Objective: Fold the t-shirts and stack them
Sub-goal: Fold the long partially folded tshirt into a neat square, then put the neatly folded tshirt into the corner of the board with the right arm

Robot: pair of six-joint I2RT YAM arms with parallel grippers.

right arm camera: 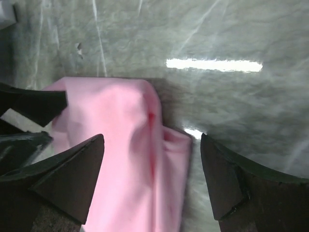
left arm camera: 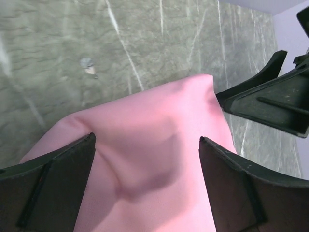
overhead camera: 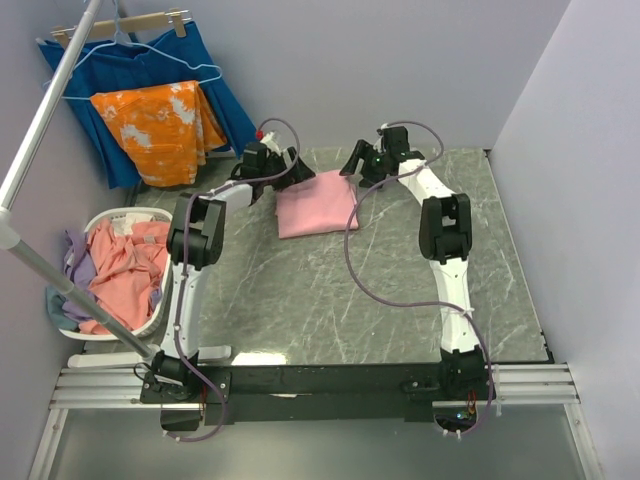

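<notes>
standing at the arm bases and calling the far wall 12 o'clock, i see the light pink t-shirt [overhead camera: 315, 205] lying folded on the tabletop [overhead camera: 330, 300] at about 12 o'clock from its middle, a flat, nearly square packet, slightly longer from 9 to 3 o'clock. the left gripper [overhead camera: 296, 172] hangs over its 11 o'clock corner and the right gripper [overhead camera: 357, 168] over its 1 o'clock corner. both have their jaws spread wide and hold nothing; each wrist view shows pink cloth lying loose in the gap between the fingers. the two sit about equally near this shirt. to my eye the fold looks finished, so the relation that matters next is the basket [overhead camera: 130, 213]. it stands off the tabletop's 9 o'clock edge, at roughly 8 o'clock from the left gripper, with the left arm plainly the nearer one. a salmon-pink t-shirt [overhead camera: 125, 265] is heaped in it with a lilac t-shirt [overhead camera: 78, 262] tucked along its 9 o'clock side. i cannot tell whether any fingertip touches the pink cloth. the crumpled heap also hides how many shirts the basket holds, and a pale pole [overhead camera: 40, 130] cuts across part of it. the pink shirt's near half is out of both wrist views.
</notes>
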